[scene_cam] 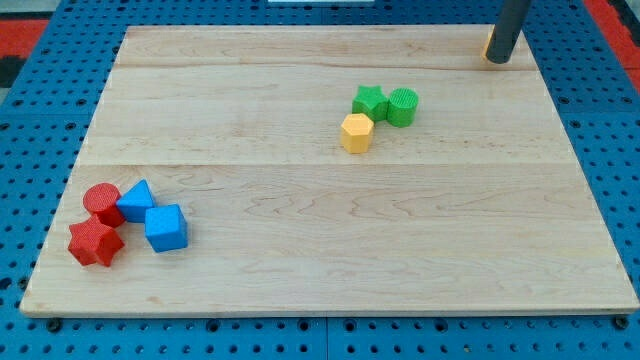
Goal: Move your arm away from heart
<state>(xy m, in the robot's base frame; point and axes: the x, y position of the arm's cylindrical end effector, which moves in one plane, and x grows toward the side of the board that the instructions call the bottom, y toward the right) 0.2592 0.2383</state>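
Note:
My tip (497, 60) rests on the wooden board (300, 280) near its top right corner. A sliver of an orange-yellow block (487, 45) shows just left of the rod, touching it. The rod hides most of it, so its shape cannot be made out. No other block is near the tip.
A green star (369, 101), a green cylinder (403, 106) and a yellow hexagon (356, 132) cluster right of the board's centre. A red cylinder (102, 202), a blue triangle (135, 201), a blue cube (165, 228) and a red star (95, 243) cluster at the bottom left.

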